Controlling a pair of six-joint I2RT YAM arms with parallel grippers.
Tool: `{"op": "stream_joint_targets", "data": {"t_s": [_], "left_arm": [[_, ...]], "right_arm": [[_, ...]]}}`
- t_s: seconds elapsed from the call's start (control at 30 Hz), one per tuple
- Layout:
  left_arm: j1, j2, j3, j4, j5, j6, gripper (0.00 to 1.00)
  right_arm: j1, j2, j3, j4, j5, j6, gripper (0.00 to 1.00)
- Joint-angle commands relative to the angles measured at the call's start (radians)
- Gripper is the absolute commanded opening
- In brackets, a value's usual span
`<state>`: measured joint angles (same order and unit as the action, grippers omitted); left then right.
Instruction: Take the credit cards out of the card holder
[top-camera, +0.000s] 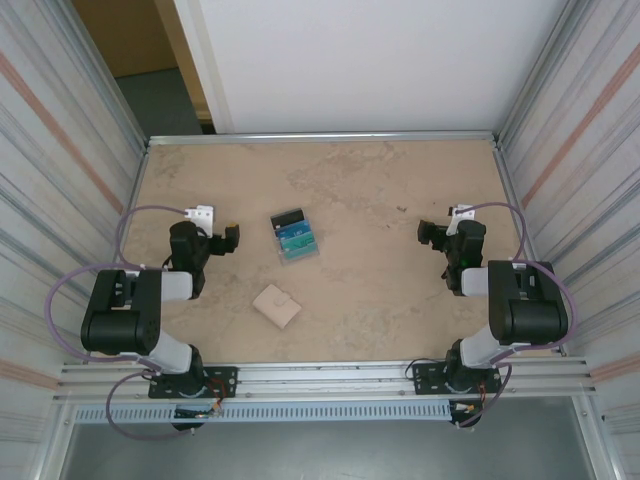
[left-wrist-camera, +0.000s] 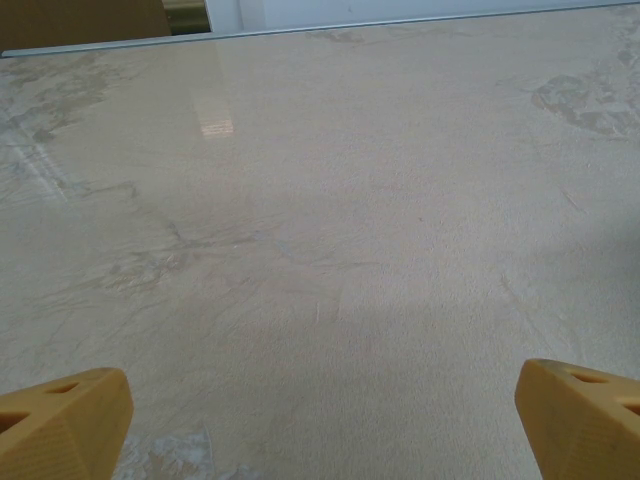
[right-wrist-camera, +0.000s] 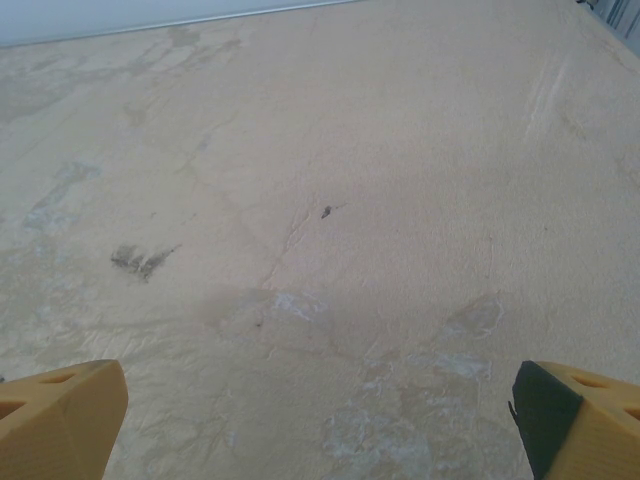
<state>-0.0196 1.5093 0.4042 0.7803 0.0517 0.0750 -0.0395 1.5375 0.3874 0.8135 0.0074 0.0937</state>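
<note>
Top external view, tan flat item (top-camera: 277, 305) lying on the table (top-camera: 400, 180), fanned cards (top-camera: 296, 237) in a clear card holder just beyond it, left gripper (top-camera: 226, 240) and right gripper (top-camera: 432, 233) empty, jaws spread wide.

one overhead, two low over table (left-wrist-camera: 320, 200)

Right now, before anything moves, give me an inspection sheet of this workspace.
surface: beige mottled table, some darker stains.
job's things: clear card holder, near the middle; fanned cards sit in it.
clutter: tan flat item, near the front.
grippers: left gripper and right gripper, jaws wide open, holding nothing.
cables: purple cables loop beside each arm, away from the job's things.
surroundings: ribbed metal walls at both sides, white panel behind.
</note>
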Motion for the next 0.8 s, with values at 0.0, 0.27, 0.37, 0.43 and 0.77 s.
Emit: {"op": "stream_joint_targets", "data": {"t_s": [0.0,0.27,0.37,0.43,0.77], "left_arm": [[0.005,0.001,0.006,0.012,-0.002,0.003,0.99],[0.005,-0.126,0.062,-0.183,-0.005,-0.003,0.99],[0.006,-0.202,0.067,-0.264,-0.045,-0.041,0.99],[0.005,-0.26,0.062,-0.316,-0.078,-0.097,0.99],[-0.135,-0.625,0.094,-0.781,-0.308,-0.409,0.99]], "right_arm": [[0.0,0.004,0.019,-0.006,0.021,0.0,0.99],[0.0,-0.009,0.032,-0.045,0.01,-0.004,0.99],[0.0,-0.024,0.047,-0.081,0.019,0.001,0.99],[0.0,-0.044,0.063,-0.127,0.03,0.003,0.99],[0.008,-0.2,0.127,-0.358,0.143,0.02,0.99]]}}
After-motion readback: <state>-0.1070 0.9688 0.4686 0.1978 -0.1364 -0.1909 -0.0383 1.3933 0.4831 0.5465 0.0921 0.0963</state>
